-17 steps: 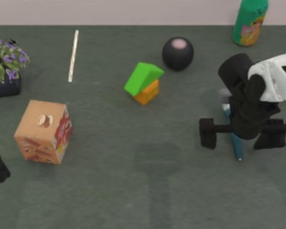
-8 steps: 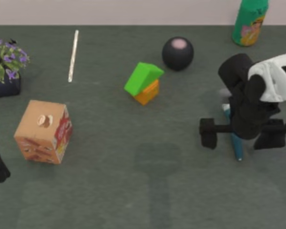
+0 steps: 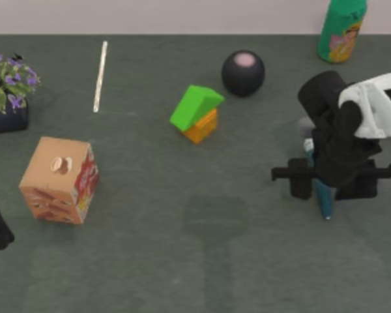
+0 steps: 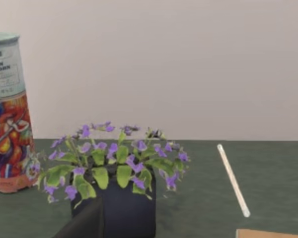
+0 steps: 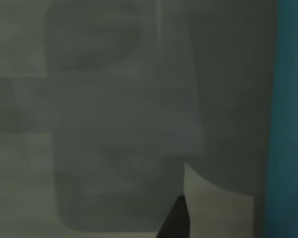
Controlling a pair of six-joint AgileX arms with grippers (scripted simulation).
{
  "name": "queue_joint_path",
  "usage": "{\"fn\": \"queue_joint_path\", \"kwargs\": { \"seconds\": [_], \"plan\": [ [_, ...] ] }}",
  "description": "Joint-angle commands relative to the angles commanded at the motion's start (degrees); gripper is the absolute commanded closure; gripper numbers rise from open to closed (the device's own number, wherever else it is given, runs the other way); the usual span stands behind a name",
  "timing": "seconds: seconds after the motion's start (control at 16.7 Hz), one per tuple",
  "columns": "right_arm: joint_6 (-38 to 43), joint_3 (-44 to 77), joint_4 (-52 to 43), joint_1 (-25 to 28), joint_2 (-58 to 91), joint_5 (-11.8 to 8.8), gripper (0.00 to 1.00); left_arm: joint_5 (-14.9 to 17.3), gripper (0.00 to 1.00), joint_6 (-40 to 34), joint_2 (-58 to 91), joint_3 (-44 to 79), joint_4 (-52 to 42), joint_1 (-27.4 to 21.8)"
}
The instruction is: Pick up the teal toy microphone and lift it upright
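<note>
Since a moment ago, right end effector [image 3: 332, 180] fingers have narrowed around the teal toy microphone [image 3: 323, 199], lying near the bench's right edge, seemingly to pinch its handle.

The right hand [image 3: 331, 180] hides most of the teal toy microphone [image 3: 324, 201], only its narrow end and a bit of its upper part showing

A dark grey-green table [image 3: 202, 261] fills the top view, its far edge meeting a plain pale wall [image 3: 182, 16] under even light.
</note>
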Motion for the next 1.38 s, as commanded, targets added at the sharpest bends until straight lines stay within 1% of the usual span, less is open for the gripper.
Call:
{"fn": "queue_joint_path", "kwargs": {
  "seconds": [0.36,0.42,0.54,0.66,0.78,0.96,1.38],
  "plan": [
    [0.0,0.0,0.0,0.0,0.0,0.0,1.00,0.0,0.00,0.0,0.0,0.0,0.0,0.0],
    [-0.7,1.3,-1.8,0.1,-3.6,1.2,1.00,0.0,0.00,0.0,0.0,0.0,0.0,0.0],
    [-0.9,1.2,-1.2,0.2,-3.7,0.9,1.00,0.0,0.00,0.0,0.0,0.0,0.0,0.0],
    [-1.8,0.6,1.7,0.4,-4.1,-0.2,1.00,0.0,0.00,0.0,0.0,0.0,0.0,0.0],
    [-3.2,-0.5,6.9,0.5,-4.9,-1.9,1.00,0.0,0.00,0.0,0.0,0.0,0.0,0.0],
    [-6.2,-3.6,19.0,0.5,-7.1,-5.7,1.00,0.0,0.00,0.0,0.0,0.0,0.0,0.0],
    [-15.2,-14.3,58.1,0.2,-15.1,-16.6,1.00,0.0,0.00,0.0,0.0,0.0,0.0,0.0]
  ]
}}
